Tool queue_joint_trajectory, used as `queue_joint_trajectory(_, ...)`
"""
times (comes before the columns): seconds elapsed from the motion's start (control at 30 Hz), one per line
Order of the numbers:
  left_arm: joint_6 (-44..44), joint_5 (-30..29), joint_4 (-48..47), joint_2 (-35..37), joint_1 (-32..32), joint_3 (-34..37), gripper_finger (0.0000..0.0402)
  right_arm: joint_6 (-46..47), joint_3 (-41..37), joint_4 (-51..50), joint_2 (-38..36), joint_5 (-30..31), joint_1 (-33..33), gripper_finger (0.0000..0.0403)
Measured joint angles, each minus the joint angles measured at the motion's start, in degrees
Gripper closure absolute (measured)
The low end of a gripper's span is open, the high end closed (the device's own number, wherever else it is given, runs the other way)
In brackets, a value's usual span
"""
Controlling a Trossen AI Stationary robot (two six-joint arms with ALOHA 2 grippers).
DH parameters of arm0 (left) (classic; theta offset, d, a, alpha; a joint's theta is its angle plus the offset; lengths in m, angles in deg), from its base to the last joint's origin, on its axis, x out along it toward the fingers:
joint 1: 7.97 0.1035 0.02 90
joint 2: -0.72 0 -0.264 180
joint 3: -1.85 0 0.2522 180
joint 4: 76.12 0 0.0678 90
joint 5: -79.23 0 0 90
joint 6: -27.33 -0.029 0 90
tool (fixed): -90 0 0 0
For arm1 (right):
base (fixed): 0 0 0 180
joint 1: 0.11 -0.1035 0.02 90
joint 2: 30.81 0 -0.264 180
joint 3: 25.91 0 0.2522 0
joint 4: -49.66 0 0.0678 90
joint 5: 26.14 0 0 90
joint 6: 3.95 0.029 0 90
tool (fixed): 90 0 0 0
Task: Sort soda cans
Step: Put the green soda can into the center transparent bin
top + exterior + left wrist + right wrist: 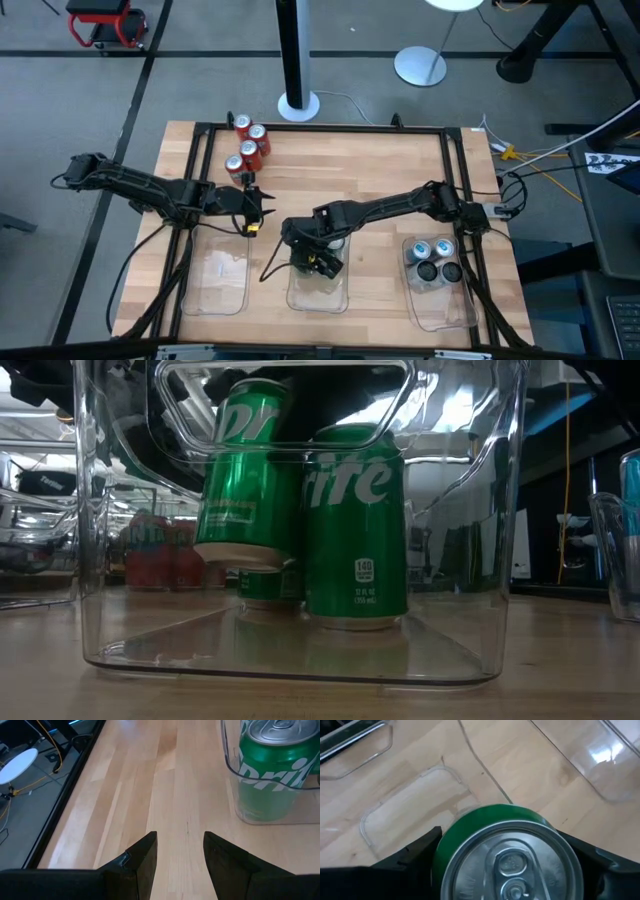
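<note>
Soda cans are in three groups on the worktop. From above I see four red cans [248, 146] near the far left corner, and the silver-blue and dark cans [433, 258] in the clear tray [440, 305] at the near right edge. The green cans sit in the middle tray [318, 294] at the near edge, but the right gripper [318, 262] covers them almost fully, so I cannot count them here. The left tray [217, 285] holds no can. The left gripper [253, 208] hangs between the red cans and this tray, with bare wood around it.

At table height, one green can [357, 525] stands on the tray floor and another green can [243, 482] is lifted and tilted just beside it. A third one [262, 582] is mostly hidden behind them. The red cans are only a blur through the plastic.

At the left wrist, the fingers [142, 857] are spread apart with nothing between them, over free wood. A green can [273, 767] in the tray corner is cut off at the frame.

At the right wrist, the fingers [412, 855] are clenched on the sides of a green can [510, 855], above the tray floor.
</note>
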Motion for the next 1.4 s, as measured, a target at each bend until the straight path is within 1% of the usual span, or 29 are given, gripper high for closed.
queue_joint_trajectory(0.17, 0.02, 0.0, 0.0, 0.0, -0.01, 0.0, 0.0249, 5.11, 1.18, -0.05, 0.27, 0.07, 0.0, 0.0095)
queue_joint_trajectory(0.4, 0.25, 0.0, 0.0, 0.0, 0.0, 0.0, 0.0249, 15.06, 1.68, -0.41, 0.31, 3.75, 0.8, 0.0095)
queue_joint_trajectory(0.53, 0.39, 0.01, -0.02, 0.0, 0.0, 0.0, 0.0249, 18.52, 1.7, -0.72, 0.29, 2.25, 1.4, 0.0095)
queue_joint_trajectory(0.67, 0.37, 0.01, -0.04, 0.0, 0.0, 0.0, 0.0249, 19.74, 2.02, -1.42, 0.14, 2.31, 1.54, 0.0095)
queue_joint_trajectory(0.83, 0.38, 0.02, -0.04, 0.0, 0.0, 0.02, 0.0249, 21.31, 4.47, -1.96, -0.2, 2.05, 1.5, 0.0095)
queue_joint_trajectory(1.07, 0.66, 0.02, -0.07, 0.0, 0.0, 0.02, 0.0249, 20.63, 5.3, -3.55, -0.11, 4.45, 1.12, 0.0095)
queue_joint_trajectory(1.27, 0.66, 0.02, -0.09, 0.0, 0.0, 0.02, 0.0249, 19.09, 3.87, -3.82, 0.55, 4.83, 1.06, 0.0095)
queue_joint_trajectory(1.4, 0.66, 0.02, -0.07, 0.0, 0.0, 0.02, 0.0249, 18.26, 1.78, -1.83, 0.55, 4.94, 1.06, 0.0095)
